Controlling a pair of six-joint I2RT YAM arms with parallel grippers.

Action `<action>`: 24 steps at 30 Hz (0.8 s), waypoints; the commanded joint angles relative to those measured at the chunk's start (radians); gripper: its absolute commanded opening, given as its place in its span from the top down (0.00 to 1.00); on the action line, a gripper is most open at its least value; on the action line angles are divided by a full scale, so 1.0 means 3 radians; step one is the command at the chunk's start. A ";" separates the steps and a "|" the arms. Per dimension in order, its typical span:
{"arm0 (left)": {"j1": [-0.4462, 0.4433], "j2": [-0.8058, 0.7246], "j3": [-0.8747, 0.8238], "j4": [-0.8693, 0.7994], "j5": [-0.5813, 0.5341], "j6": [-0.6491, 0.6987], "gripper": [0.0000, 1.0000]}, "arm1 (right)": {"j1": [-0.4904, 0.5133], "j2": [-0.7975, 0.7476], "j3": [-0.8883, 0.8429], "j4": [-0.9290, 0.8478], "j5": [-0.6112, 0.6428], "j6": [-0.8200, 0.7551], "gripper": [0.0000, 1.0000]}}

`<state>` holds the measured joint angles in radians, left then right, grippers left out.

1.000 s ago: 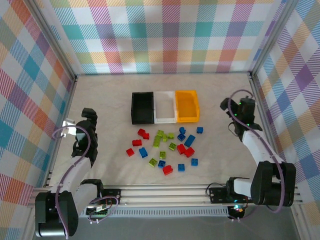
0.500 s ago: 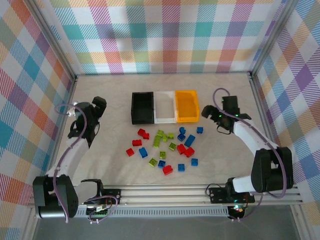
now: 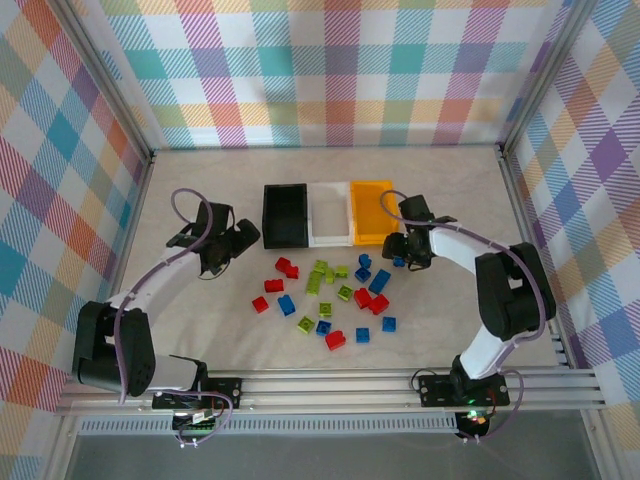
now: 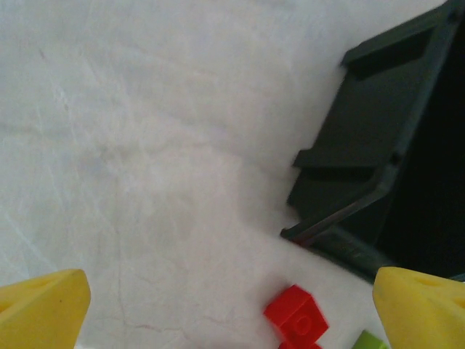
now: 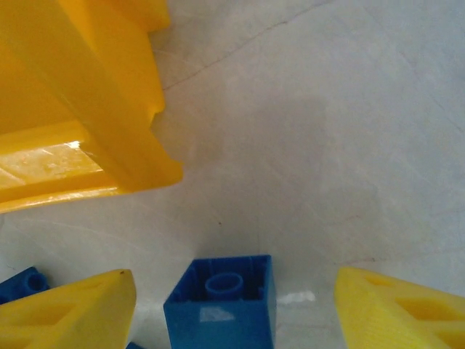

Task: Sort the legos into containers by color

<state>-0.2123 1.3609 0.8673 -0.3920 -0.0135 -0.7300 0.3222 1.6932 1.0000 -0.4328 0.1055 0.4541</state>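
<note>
My right gripper (image 5: 234, 282) straddles a small blue studded plastic brick (image 5: 218, 309) beside the yellow-orange plastic bin (image 5: 94, 116), jaws spread, not pinching; next I close squarely, while my left gripper (image 4: 231, 283) gapes wide, empty

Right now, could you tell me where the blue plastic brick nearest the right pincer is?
Right wrist view: the blue plastic brick sits between the tips of the right pincer, below the yellow-orange plastic bin.

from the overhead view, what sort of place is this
Probably a robot training or test cell: plaid cloth walls on a metal frame, two arms bolted to a rail, and lego bricks beside three small bins on the table.
</note>
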 commanded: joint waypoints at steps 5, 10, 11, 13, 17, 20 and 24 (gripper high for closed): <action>-0.0034 -0.0098 -0.0042 -0.0133 0.0108 0.0032 0.00 | 0.0064 0.0138 0.0113 -0.0005 0.0083 -0.0011 0.43; -0.0034 -0.0225 -0.0086 -0.0122 0.0068 -0.0044 0.00 | 0.0079 0.0137 0.0092 0.0016 0.0068 0.0002 0.52; -0.0036 -0.0234 -0.0076 -0.0147 0.0052 -0.0048 0.00 | 0.0086 0.0129 0.0097 0.0015 0.0070 0.0000 0.54; -0.0034 -0.0249 -0.0063 -0.0157 0.0039 -0.0042 0.00 | 0.0097 0.0095 0.0098 0.0005 0.0076 -0.0008 0.58; -0.0034 -0.0281 -0.0049 -0.0122 0.0068 0.0016 0.00 | 0.0118 -0.0063 0.0111 -0.0030 0.0098 -0.0036 0.65; -0.0035 -0.0326 -0.0063 -0.0084 0.0102 0.0088 0.00 | 0.0161 -0.0289 0.0186 -0.0096 0.0070 -0.0090 0.66; -0.0033 -0.0404 -0.0108 0.0009 0.0210 0.0187 0.00 | 0.0235 -0.0354 0.0569 -0.0225 0.0000 -0.0185 0.66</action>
<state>-0.2146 1.2720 0.8536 -0.4122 0.0196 -0.7116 0.3771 1.6165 1.0782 -0.4843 0.1200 0.4309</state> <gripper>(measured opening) 0.998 0.346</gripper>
